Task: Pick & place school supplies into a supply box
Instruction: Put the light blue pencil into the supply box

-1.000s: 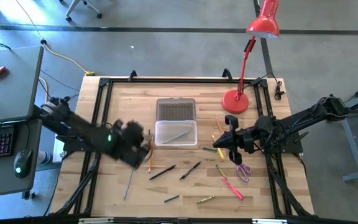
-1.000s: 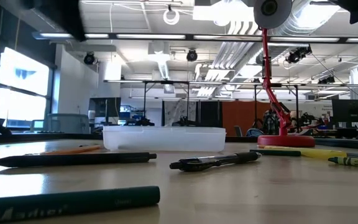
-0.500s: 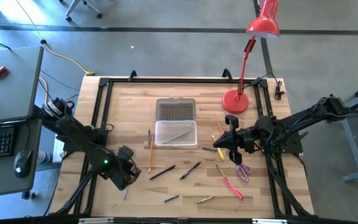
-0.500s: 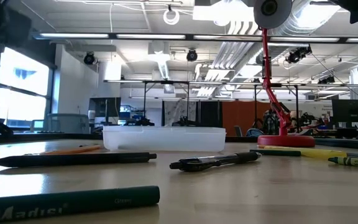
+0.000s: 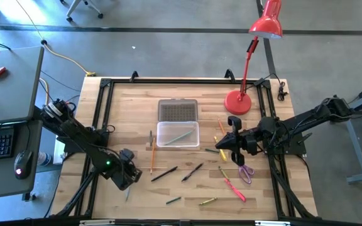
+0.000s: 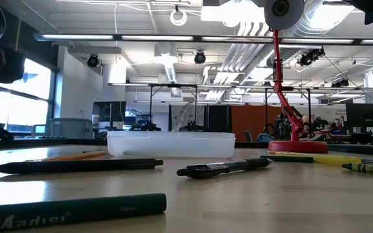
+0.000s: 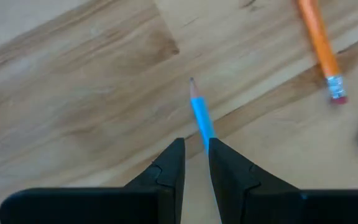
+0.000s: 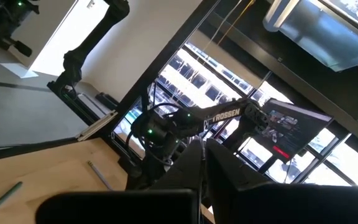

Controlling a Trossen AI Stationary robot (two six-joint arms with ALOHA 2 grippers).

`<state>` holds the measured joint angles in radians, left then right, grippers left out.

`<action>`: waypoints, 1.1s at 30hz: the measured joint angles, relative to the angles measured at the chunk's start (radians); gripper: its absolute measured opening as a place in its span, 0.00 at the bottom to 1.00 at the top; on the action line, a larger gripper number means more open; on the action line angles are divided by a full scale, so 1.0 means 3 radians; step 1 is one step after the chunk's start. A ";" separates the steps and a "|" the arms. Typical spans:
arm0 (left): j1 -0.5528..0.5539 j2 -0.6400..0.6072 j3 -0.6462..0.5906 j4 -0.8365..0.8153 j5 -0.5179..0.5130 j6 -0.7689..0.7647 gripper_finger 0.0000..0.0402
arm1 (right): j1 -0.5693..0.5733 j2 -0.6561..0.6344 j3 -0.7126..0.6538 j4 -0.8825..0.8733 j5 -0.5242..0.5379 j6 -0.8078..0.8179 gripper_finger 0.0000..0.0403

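My left gripper (image 5: 126, 177) (image 7: 196, 144) points down at the table's near left part, open by a narrow gap. A blue-grey pencil (image 7: 199, 115) (image 5: 127, 196) lies flat on the wood and runs between its fingertips. The clear supply box (image 5: 178, 134) (image 6: 171, 144) stands mid-table with a green pencil inside. Its ribbed lid (image 5: 178, 110) lies on the table on the box's far side. My right gripper (image 5: 221, 146) (image 8: 202, 152) waits shut right of the box, above the table. An orange pencil (image 5: 151, 154) (image 7: 319, 46) lies close to my left gripper. My left gripper comes at the blue-grey pencil from above, with a finger on each side of it, near its pointed end (image 7: 193, 87). One finger (image 7: 219, 155) is right against the pencil's side. I cannot tell whether it touches. The pencil lies flat on the table.
Loose supplies lie near the table's near edge: two black pens (image 5: 164, 174) (image 5: 192, 171), a green marker (image 5: 173, 201) (image 6: 70, 210), a yellow-green crayon (image 5: 207, 201), a pink pen (image 5: 234, 187) and purple scissors (image 5: 246, 172). A red desk lamp (image 5: 238, 102) stands at the far right.
My left gripper has moved from beside the box's left side toward the table's near edge, ending over the blue-grey pencil. It has kept still there for the last half second. The supplies and my right arm have stayed put.
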<state>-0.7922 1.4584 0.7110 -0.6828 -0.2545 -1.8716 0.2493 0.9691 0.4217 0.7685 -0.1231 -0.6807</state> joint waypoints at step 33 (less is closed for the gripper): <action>-0.0002 0.0364 0.0045 0.0185 -0.0320 -0.0079 0.16 | 0.0000 0.0000 0.0000 0.0000 0.0000 -0.0051 0.00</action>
<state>-0.7929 1.5677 0.7245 -0.6274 -0.3503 -1.8954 0.2493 0.9691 0.4217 0.7685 -0.1231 -0.6960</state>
